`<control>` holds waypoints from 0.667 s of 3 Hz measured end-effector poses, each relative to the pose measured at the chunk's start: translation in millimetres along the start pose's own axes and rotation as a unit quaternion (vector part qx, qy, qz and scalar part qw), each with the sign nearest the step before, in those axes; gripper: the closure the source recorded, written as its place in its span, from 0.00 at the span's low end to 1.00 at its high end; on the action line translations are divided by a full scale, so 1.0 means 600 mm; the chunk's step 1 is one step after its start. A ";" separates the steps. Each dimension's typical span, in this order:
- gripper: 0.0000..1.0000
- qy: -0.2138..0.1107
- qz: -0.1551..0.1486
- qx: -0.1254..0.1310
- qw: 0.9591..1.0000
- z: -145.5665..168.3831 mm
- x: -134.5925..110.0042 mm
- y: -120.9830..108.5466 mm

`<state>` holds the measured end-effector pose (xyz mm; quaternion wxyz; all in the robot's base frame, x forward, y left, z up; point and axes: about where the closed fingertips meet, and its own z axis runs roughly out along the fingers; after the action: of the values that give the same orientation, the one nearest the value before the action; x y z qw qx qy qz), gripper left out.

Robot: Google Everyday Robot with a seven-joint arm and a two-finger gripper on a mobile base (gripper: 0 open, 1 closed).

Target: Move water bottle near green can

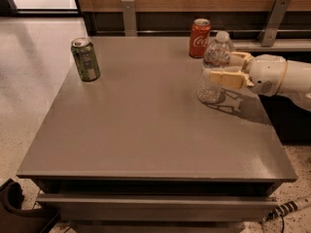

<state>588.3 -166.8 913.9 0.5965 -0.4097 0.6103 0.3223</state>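
The water bottle [212,57], clear with a white cap, stands upright at the right back of the grey table [146,125]. My gripper [218,68] reaches in from the right and is closing on the bottle's middle. One tan finger [224,78] crosses its front and the other sits behind it. The bottle's base rests on the table. The green can [86,59] stands upright at the far left of the table, well away from the bottle and the gripper.
A red cola can [199,31] stands just behind the bottle near the table's back edge. Metal brackets [129,16] and a wooden wall run behind the table. A dark object [14,208] lies on the floor at the front left. A cable [286,210] lies at the front right.
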 end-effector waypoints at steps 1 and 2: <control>0.80 -0.001 0.000 -0.003 1.000 0.006 -0.002 0.003; 1.00 -0.001 -0.001 -0.005 1.000 0.010 -0.003 0.004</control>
<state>588.7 -160.4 914.9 0.5952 -0.4129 0.6077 0.3256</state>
